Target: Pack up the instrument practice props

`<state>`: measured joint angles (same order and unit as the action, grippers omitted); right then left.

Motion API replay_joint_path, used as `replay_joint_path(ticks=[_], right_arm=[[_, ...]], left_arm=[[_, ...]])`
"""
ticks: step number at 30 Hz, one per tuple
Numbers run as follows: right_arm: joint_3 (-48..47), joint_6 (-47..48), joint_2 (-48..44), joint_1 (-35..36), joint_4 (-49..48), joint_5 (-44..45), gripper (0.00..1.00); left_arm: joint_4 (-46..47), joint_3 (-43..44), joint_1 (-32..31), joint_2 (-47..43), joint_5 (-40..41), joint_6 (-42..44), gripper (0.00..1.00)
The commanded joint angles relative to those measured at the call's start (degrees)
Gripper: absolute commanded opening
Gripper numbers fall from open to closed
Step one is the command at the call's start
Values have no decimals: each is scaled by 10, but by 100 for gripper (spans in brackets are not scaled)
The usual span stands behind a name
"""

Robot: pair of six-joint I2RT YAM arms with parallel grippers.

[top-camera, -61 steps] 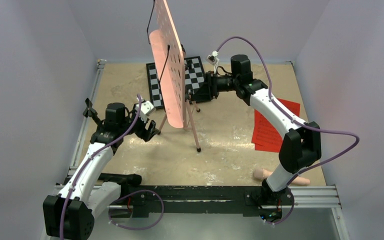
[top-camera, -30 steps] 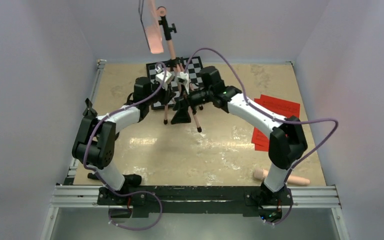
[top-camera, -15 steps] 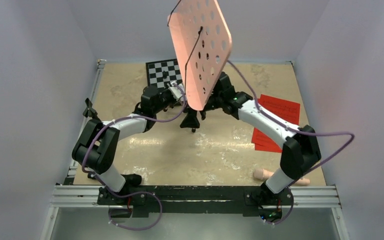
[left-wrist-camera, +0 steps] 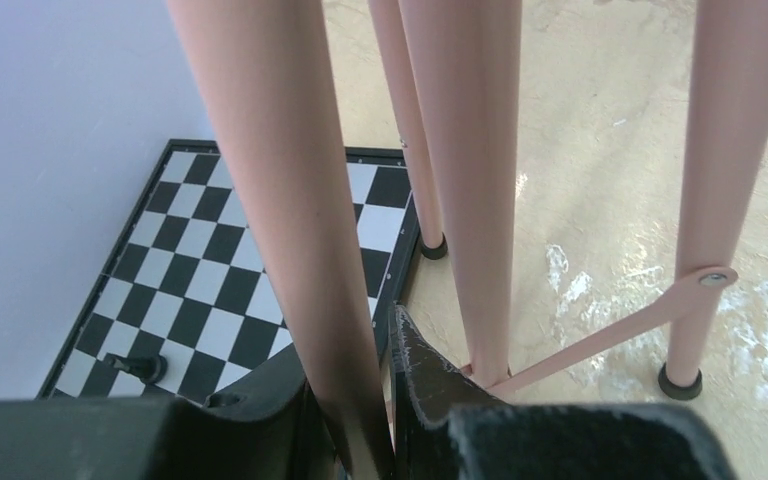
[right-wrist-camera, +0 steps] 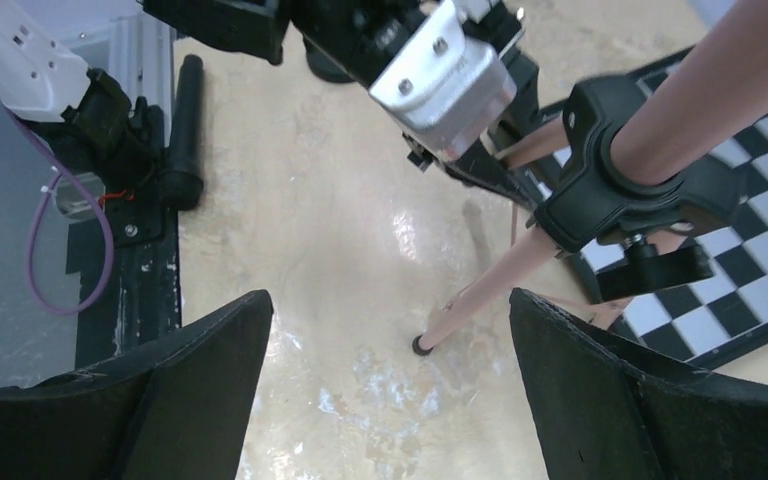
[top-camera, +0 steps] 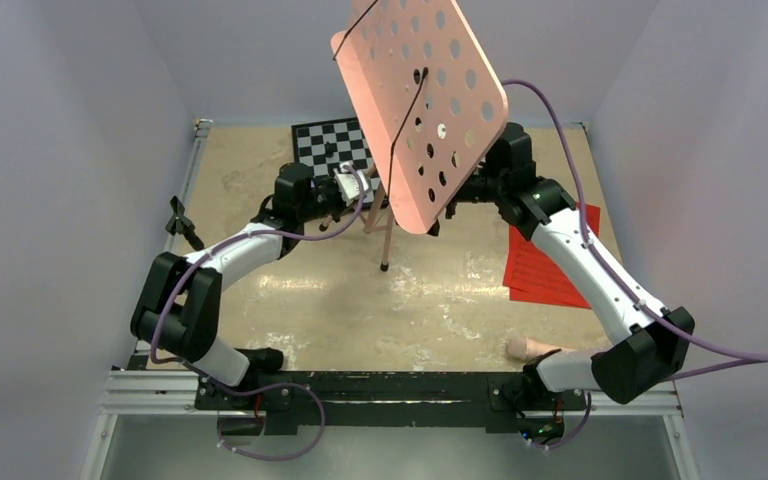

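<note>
The pink music stand's perforated desk (top-camera: 420,95) tilts high over the table middle, its thin tripod legs (top-camera: 386,240) on the table below. My left gripper (top-camera: 365,198) is shut on one pink leg (left-wrist-camera: 300,250), which runs between its jaws (left-wrist-camera: 360,370). Right of the stand, my right gripper (top-camera: 457,196) stands open (right-wrist-camera: 390,330) with nothing between its fingers; beneath it a leg's foot (right-wrist-camera: 420,346) rests on the table, and the stand's black collar (right-wrist-camera: 620,190) shows. Red printed sheets (top-camera: 550,260) lie at the right. A peach tube (top-camera: 528,347) lies by the right arm's base.
The black-and-white chessboard (top-camera: 332,143) lies at the back, one leg's foot (left-wrist-camera: 434,247) at its edge. A small black item (top-camera: 182,220) sits at the left table edge. A black rod (right-wrist-camera: 185,130) lies along the near rail by the left arm's base.
The desk has swung up and to the right. My right gripper has opened wide to the right of the stand. My left gripper has closed on the leg.
</note>
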<state>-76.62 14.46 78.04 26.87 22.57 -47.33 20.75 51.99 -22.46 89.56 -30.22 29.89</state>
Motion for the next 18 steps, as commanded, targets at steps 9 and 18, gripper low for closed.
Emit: replay_joint_path(ticks=[9, 18], right_arm=[[-57, 41, -25, 2, 43, 24, 92], [-81, 43, 8, -37, 37, 42, 89]], left_arm=[[-166, -26, 14, -72, -155, -43, 0], [-200, -35, 50, -94, -203, -69, 0]])
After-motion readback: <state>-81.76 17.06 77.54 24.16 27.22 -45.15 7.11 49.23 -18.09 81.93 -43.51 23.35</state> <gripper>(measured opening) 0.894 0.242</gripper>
